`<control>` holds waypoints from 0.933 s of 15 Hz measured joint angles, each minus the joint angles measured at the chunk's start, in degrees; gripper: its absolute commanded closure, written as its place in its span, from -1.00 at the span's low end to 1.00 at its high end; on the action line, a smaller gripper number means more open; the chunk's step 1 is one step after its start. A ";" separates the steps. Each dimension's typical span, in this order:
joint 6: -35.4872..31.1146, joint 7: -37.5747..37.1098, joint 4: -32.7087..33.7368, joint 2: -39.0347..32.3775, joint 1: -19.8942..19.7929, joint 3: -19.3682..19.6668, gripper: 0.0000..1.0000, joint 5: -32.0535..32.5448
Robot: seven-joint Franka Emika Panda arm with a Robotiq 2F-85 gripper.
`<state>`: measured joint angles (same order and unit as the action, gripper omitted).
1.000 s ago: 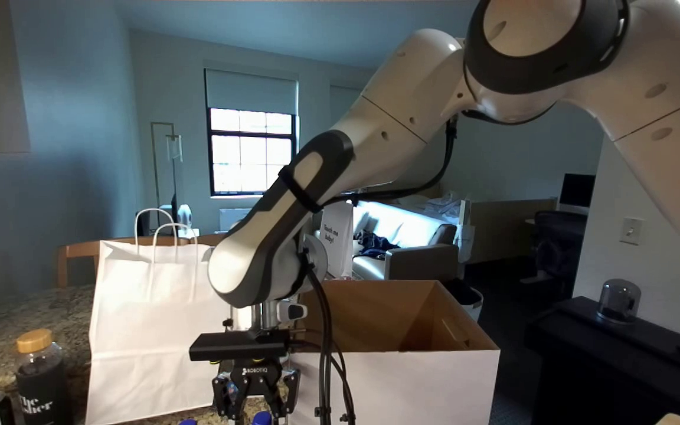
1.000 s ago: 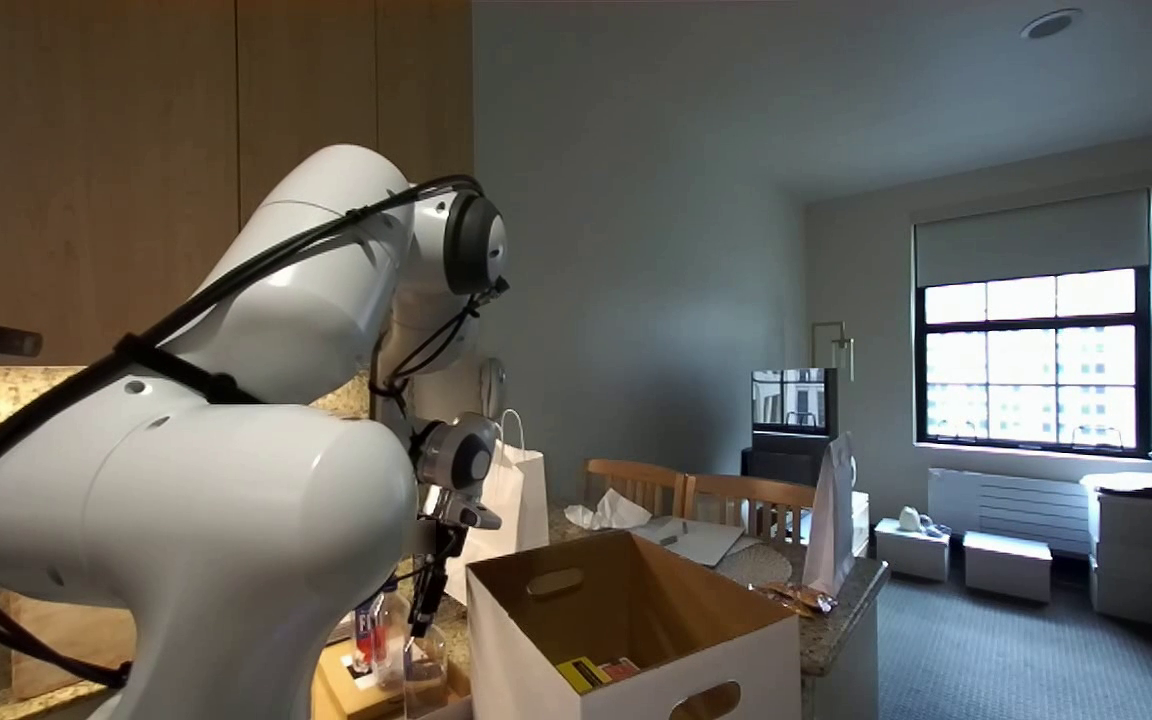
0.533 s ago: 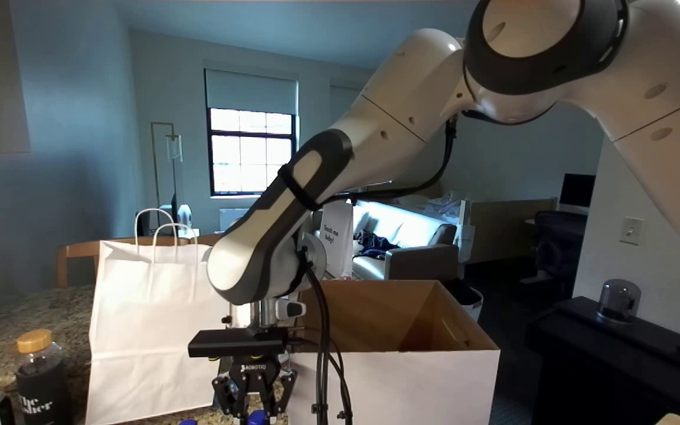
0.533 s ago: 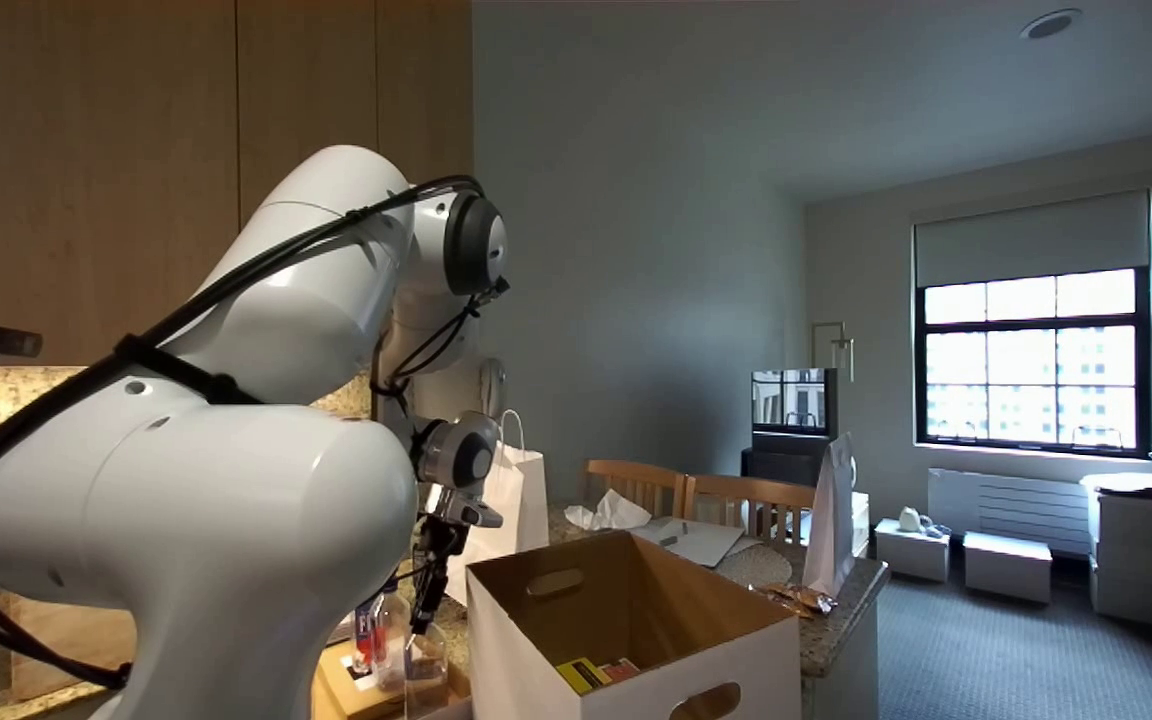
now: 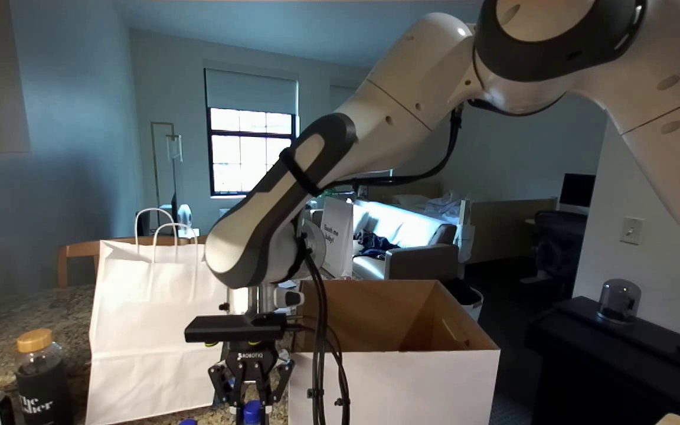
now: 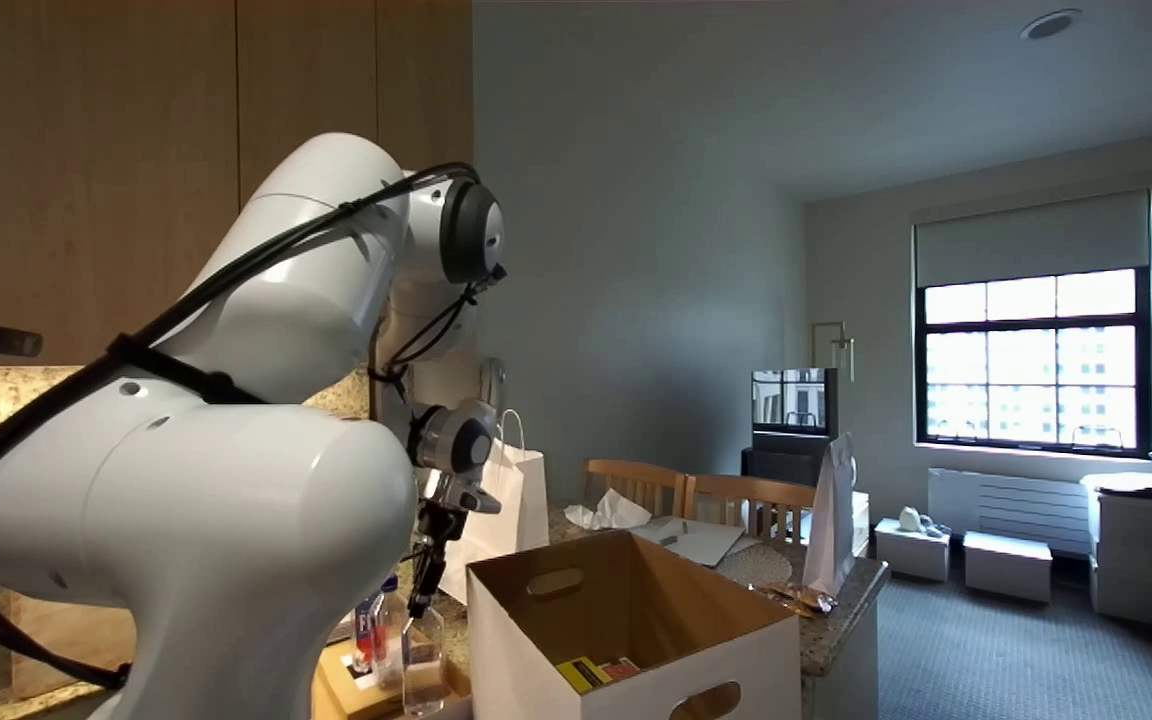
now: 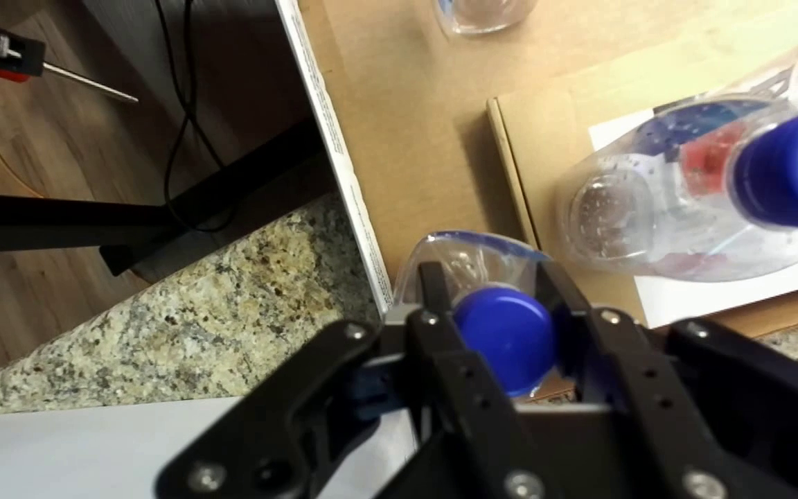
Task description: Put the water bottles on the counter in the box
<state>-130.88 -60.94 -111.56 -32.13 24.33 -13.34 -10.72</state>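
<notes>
My gripper is shut on a clear water bottle, its fingers on either side of the blue cap. In an exterior view the gripper points mostly down, with that cap between its fingertips. The held bottle hangs upright just left of the box, which stands with its top uncovered. More water bottles with blue caps are beside it in the wrist view, one standing on a smaller carton. Another bottle is cut off at the top edge. The speckled counter shows below.
A cardboard tray with a white rim lies under the bottles. Inside the box are a yellow packet and a red item. A white paper bag and a dark bottle with an orange lid stand close by.
The fingers have closed on the blue cap. Over the last half second the gripper and bottle have risen a little and shifted slightly left in both exterior views.
</notes>
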 measured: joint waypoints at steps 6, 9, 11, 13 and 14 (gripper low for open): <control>10.85 0.99 -2.09 13.98 -1.75 -0.89 0.67 -2.67; 20.13 5.09 -1.02 21.38 -3.38 -1.21 0.67 -6.12; 25.35 6.58 0.80 25.73 -4.90 -0.92 0.68 -7.44; 26.20 6.45 2.53 29.75 -6.62 0.26 0.68 -7.53; 26.13 6.43 3.33 31.49 -7.70 1.14 0.68 -7.52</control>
<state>-104.75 -54.51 -108.23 -0.64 16.63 -12.20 -18.25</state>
